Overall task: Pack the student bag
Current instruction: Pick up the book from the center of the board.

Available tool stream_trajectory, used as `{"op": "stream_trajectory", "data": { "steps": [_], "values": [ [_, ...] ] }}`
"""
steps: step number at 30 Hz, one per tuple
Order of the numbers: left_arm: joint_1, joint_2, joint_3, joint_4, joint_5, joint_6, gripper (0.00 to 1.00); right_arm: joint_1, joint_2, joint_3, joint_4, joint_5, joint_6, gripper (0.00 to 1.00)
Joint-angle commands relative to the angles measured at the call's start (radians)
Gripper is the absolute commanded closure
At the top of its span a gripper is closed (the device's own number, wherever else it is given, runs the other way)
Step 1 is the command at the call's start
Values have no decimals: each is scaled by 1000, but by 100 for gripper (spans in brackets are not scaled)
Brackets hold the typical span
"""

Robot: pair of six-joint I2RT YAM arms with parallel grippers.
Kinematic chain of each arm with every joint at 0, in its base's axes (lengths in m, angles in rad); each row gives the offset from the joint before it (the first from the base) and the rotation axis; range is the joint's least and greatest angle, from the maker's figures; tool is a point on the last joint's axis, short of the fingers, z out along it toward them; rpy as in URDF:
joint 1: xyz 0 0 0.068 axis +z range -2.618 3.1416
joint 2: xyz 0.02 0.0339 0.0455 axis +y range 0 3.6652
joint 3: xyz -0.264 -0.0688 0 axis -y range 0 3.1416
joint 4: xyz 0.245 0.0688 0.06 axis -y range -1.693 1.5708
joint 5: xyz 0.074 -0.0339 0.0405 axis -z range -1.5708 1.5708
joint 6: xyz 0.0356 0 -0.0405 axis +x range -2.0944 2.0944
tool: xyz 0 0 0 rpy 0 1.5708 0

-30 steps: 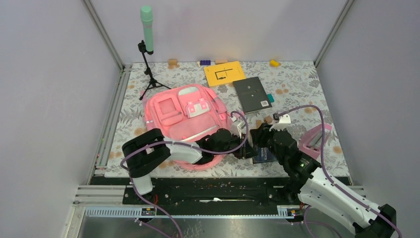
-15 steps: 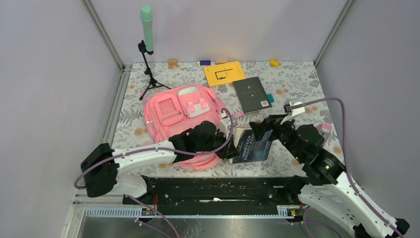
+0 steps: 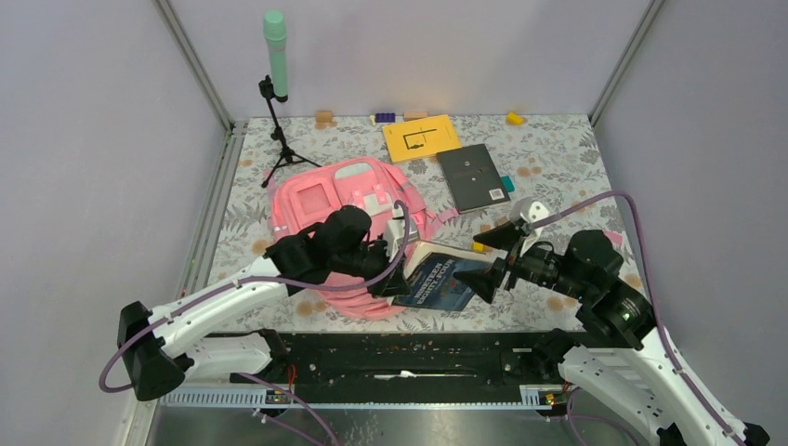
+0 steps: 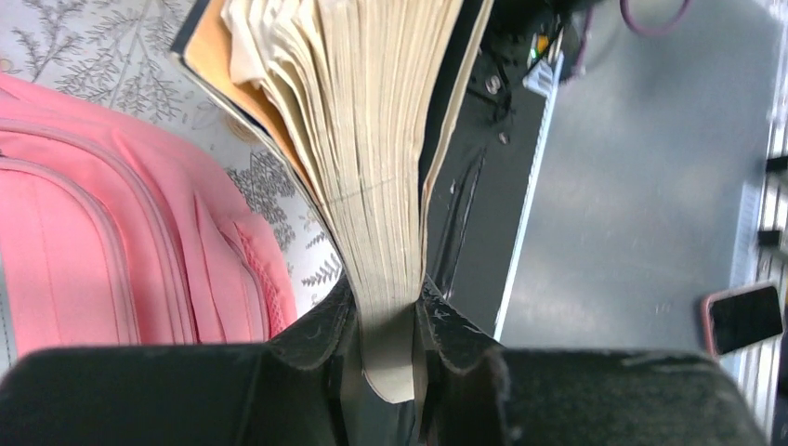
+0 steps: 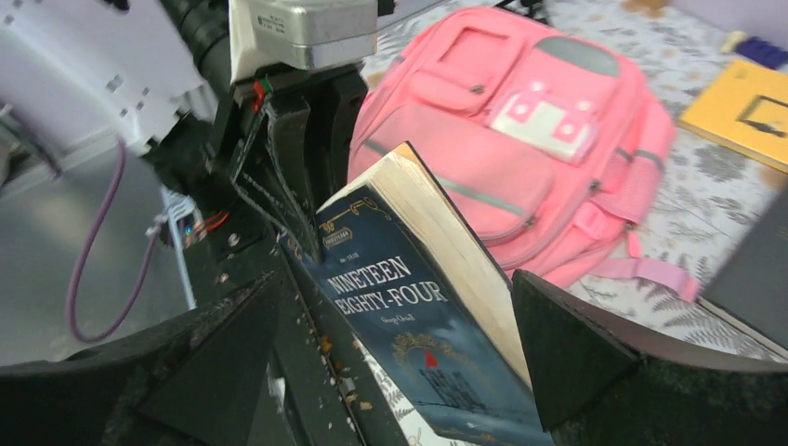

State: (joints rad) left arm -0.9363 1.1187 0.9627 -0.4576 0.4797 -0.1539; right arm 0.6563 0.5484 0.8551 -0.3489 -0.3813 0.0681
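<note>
**Firmly clamped on a paperback (image 3: 441, 283) beside the student bag (image 3: 316, 200)**

Found the left end effector (image 4: 386, 316) clenched on the block of pages of the dark blue "Nineteen Eighty-Four", with the covers splayed to either side. Saw the book tilted up off the floral surface (image 3: 558, 149) near its front edge, between the bag and the right end effector (image 3: 492, 260). Found that one released, its jaws spread wide and flanking the book's free end. Could not tell whether a fingertip touched it.

Noted a yellow notebook (image 3: 421, 137) and a dark grey book (image 3: 475, 177) lying flat beyond the bag, to its right. Noted a tripod (image 3: 283, 149) carrying a mint-green cylinder at the far left, and small blocks (image 3: 323, 118) along the far edge. Saw the left arm crossing the bag's near part and hiding it from above.

Found the bag lying flat, left of centre, front side up. Made out soft pink fabric, front pockets, pale strips, a white patch with pink squares, and a strap trailing toward the book.
</note>
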Motion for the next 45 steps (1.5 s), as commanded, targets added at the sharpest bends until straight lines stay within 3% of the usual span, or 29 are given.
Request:
{"op": "stream_trajectory", "data": {
  "steps": [1, 6, 22, 27, 33, 38, 42, 43, 45],
  "values": [
    [-2, -68, 75, -60, 135, 189, 100, -6, 48, -29, 31, -215, -102, 0],
    [-2, -99, 63, -73, 208, 225, 100, -6, 71, -61, 39, -248, -166, 0],
    [-2, -86, 62, -110, 400, 270, 100, -5, 257, -113, 231, -545, -39, 0],
    [-1, -92, 55, -99, 386, 267, 100, 39, 302, -87, 153, -592, -57, 0],
    [17, -111, 52, -74, 343, 254, 100, 53, 292, -97, 66, -654, -49, 10],
    [30, -133, 39, -47, 341, 242, 100, 53, 237, -148, 66, -630, -21, 29],
    [32, -128, 37, -41, 338, 237, 100, 53, 217, -151, 70, -600, -8, 60],
    [32, -126, 37, -41, 336, 234, 100, 53, 220, -142, 71, -598, -5, 79],
    [32, -123, 37, -41, 326, 232, 100, 52, 229, -130, 73, -581, 2, 99]
  ]
}}
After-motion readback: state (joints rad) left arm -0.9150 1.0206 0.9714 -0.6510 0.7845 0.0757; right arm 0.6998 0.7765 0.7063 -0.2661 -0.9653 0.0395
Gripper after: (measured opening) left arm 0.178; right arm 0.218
